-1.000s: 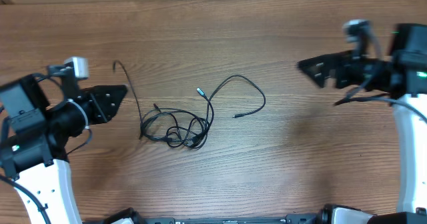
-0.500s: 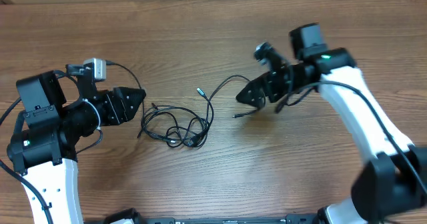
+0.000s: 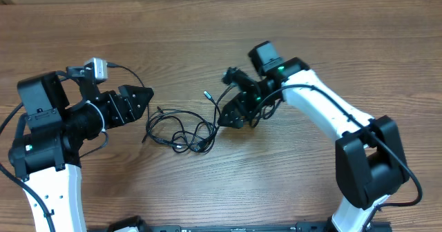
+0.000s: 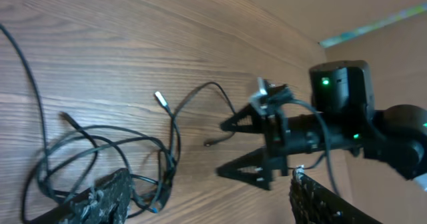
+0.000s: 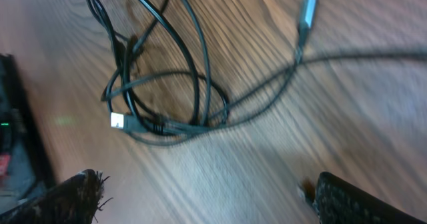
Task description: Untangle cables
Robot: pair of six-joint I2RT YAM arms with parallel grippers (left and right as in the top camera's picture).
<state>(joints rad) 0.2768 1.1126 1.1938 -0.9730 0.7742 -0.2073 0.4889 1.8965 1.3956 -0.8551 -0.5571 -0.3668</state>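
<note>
Several thin black cables [image 3: 181, 132] lie knotted into one loose tangle on the wooden table [image 3: 311, 190], a little left of its middle. Overlapping loops form the body of the tangle. One strand leaves it upward and to the right and passes under the right hand [image 3: 229, 111]; another arcs away from its left end, up past the left hand [image 3: 143, 101]. One silvery plug tip [image 3: 206, 93] lies free on the wood just above the tangle's right side. The right wrist view shows a second, pale plug [image 5: 118, 121] lodged at the edge of the knotted loops. The right hand hangs over the right flank of the tangle, pointing towards it. Its fingers [image 5: 73, 197] stand wide apart at the lower corners of its own view, with cable and bare wood between them and nothing gripped: open. Neither finger touches a strand. The left hand hangs high above the table near the tangle's left end, aimed at it. Its fingers [image 4: 100, 194] are likewise spread well apart, open, and hold nothing. Only the right hand is close to the tangle, and the hands are apart from each other, the tangle lying between them.
</note>
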